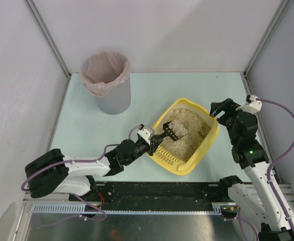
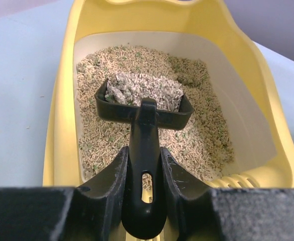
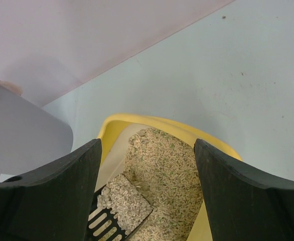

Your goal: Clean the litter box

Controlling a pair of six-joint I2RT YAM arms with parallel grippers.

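Observation:
The yellow litter box (image 1: pixel 207 144) sits right of centre, filled with beige pellet litter (image 1: pixel 183 131). My left gripper (image 1: pixel 153 143) is shut on the handle of a black slotted scoop (image 2: pixel 143 108), seen from above (image 1: pixel 170 133). The scoop is inside the box and carries a pale clump of litter (image 2: pixel 147 89), also in the right wrist view (image 3: pixel 124 201). The box rim (image 2: pixel 61 100) and its slotted grille (image 2: pixel 240 179) show in the left wrist view. My right gripper (image 1: pixel 218 111) is open and empty over the box's far right corner (image 3: pixel 152 123).
A grey bin with a pink liner (image 1: pixel 107 80) stands at the back left; its side shows in the right wrist view (image 3: pixel 21 135). White walls enclose the pale table (image 1: pixel 87 130). A black rail runs along the near edge (image 1: pixel 157 193).

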